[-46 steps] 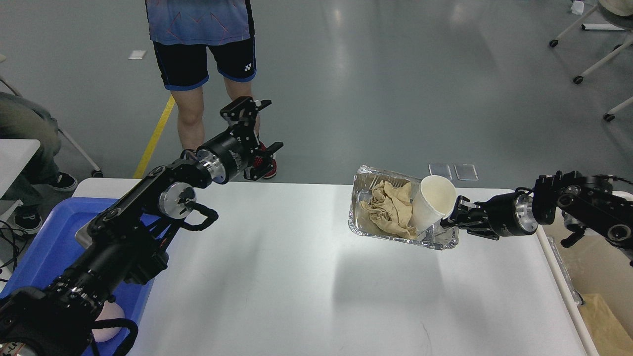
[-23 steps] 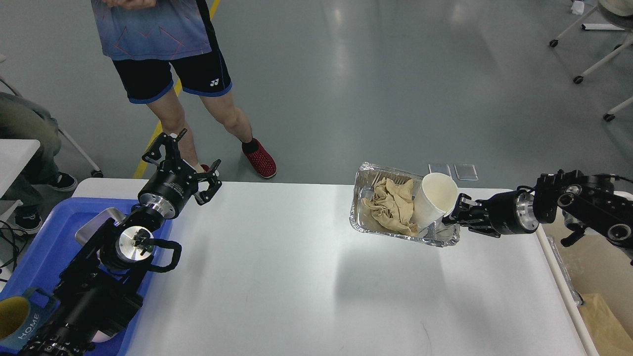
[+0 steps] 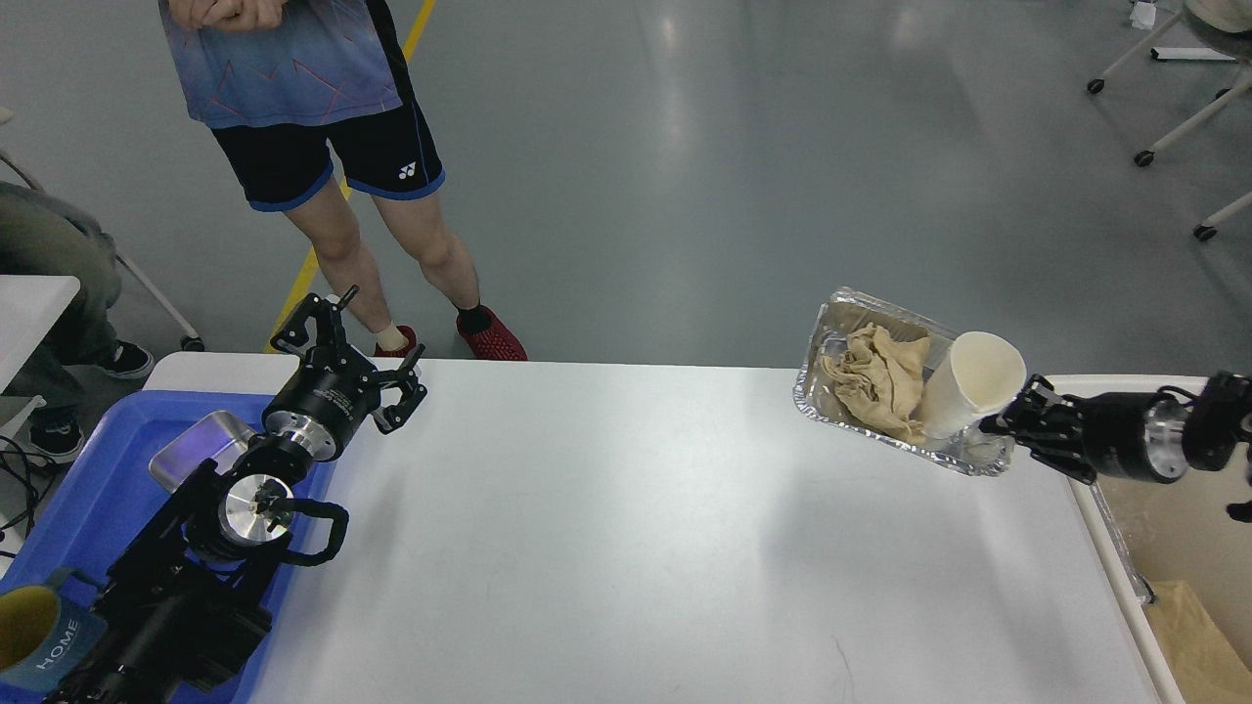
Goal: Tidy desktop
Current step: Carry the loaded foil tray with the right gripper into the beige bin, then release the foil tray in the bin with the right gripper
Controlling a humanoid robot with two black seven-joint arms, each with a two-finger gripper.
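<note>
- Counter (image 3: 606, 548): large white top with rounded corners, filling the lower middle of the view, its centre bare.
- Right claw (image 3: 1000, 425): clamped on the near right corner of a foil tray (image 3: 831, 391), held above the counter's far right edge.
- Foil tray contents: crumpled brown paper (image 3: 880, 379); white paper cup (image 3: 968, 386), tilted.
- Left claw (image 3: 357, 367): fingers spread apart, holding nothing, over the counter's far left corner.
- Blue tray (image 3: 88, 489): at the counter's left end, holding a metal tin (image 3: 191, 452) and a "HOME" mug (image 3: 39, 645).
</note>
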